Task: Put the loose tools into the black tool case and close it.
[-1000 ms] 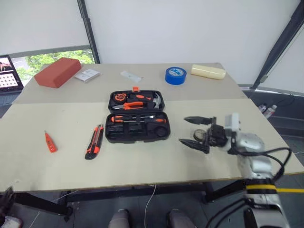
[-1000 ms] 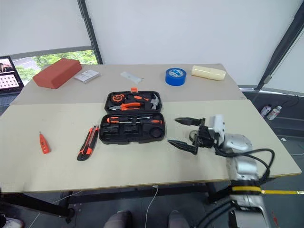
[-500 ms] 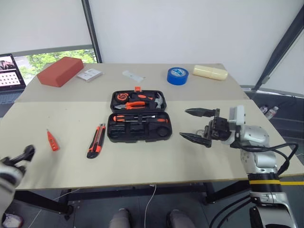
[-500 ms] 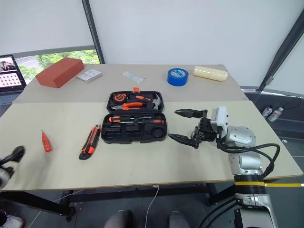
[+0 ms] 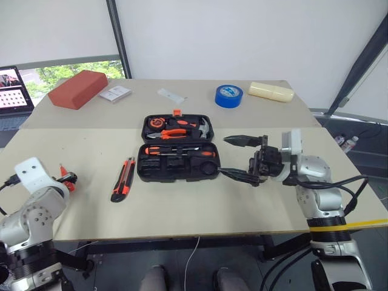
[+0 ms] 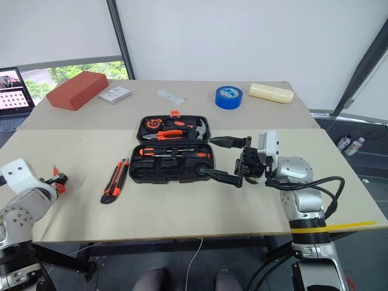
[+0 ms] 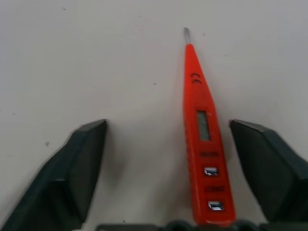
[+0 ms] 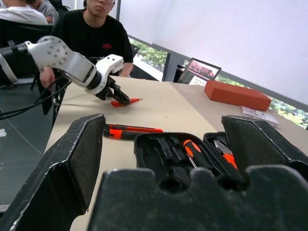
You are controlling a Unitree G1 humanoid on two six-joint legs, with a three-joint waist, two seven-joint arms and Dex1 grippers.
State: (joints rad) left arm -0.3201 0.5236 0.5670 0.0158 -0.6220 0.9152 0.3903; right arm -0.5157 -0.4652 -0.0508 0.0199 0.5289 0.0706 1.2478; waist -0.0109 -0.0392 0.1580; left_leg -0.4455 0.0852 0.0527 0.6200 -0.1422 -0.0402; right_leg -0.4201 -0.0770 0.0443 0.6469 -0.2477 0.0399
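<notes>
From the head we are looking forward and down over the whole table (image 5: 200, 206); both eyes are sharing it; the left wrist camera is sitting close above the tester screwdriver (image 7: 203, 139); the right wrist camera is facing level across the black tool case (image 8: 187, 156).

A beige table (image 5: 182, 206) carries an open case (image 5: 177, 148) at its middle. Left of the case lie a knife (image 5: 122, 179) and, farther off, a red tester (image 5: 64, 177). Behind the case sit a brick (image 5: 77, 89), blue tape (image 5: 227, 96) and a cream block (image 5: 270, 91).
</notes>
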